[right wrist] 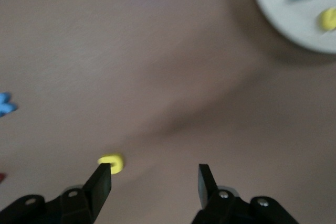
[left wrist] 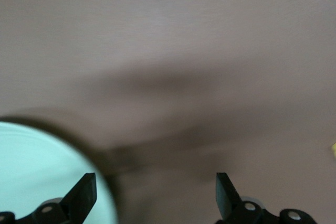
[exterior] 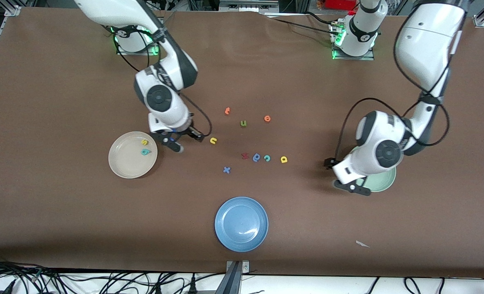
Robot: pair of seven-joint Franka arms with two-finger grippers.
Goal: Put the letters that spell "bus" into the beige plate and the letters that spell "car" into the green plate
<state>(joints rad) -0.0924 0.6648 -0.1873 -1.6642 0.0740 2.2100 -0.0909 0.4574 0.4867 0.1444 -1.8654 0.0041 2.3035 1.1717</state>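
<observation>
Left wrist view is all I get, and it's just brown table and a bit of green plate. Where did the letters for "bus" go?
Observer: Two are in the beige plate at the right arm's end of the table: the yellow s and the teal b.
Operator: And the u?
Observer: The yellow u lies on the bare table, not in any plate, close by one fingertip of the open right end effector.
Operator: Can you see the c and the a?
Observer: Yes, the teal c and the yellow a lie side by side on the table, near its middle, the a toward the left arm's end.
</observation>
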